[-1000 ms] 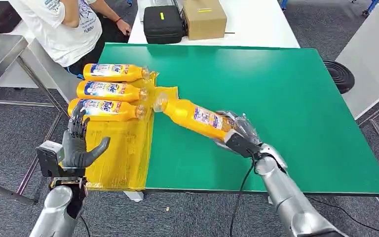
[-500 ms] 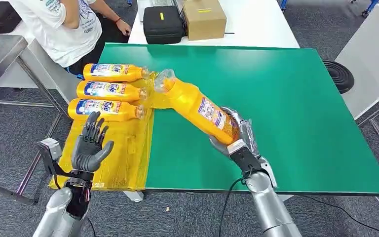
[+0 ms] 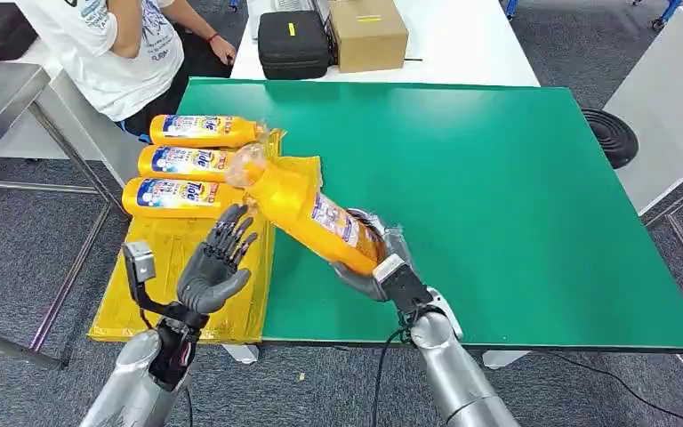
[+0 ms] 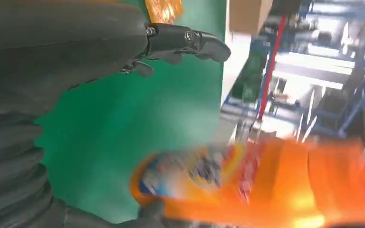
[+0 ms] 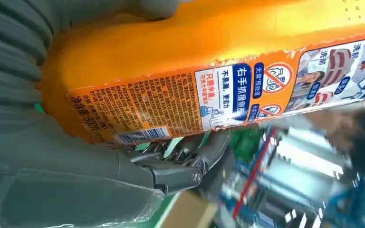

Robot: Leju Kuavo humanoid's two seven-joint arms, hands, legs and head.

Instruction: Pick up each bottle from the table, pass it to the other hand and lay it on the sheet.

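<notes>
My right hand (image 3: 375, 267) grips the base of an orange bottle (image 3: 307, 210) and holds it tilted above the green table (image 3: 498, 196), cap end up toward the yellow sheet (image 3: 196, 267). The same bottle (image 5: 209, 71) fills the right wrist view, and it appears blurred as the bottle (image 4: 266, 185) in the left wrist view. My left hand (image 3: 216, 269) is raised over the sheet, palm sideways and fingers spread, a short gap from the bottle and holding nothing. Three more orange bottles (image 3: 197, 162) lie side by side at the sheet's far end.
A person in a white shirt (image 3: 116, 44) sits at the table's far left corner. A black case (image 3: 293, 43) and a cardboard box (image 3: 367, 32) stand on the white table beyond. A metal bench frame (image 3: 18, 116) is to the left.
My right hand has swung the bottle left and lifted it, so its cap end now hangs over the sheet. My left hand has moved right toward the bottle, fingers still spread.
</notes>
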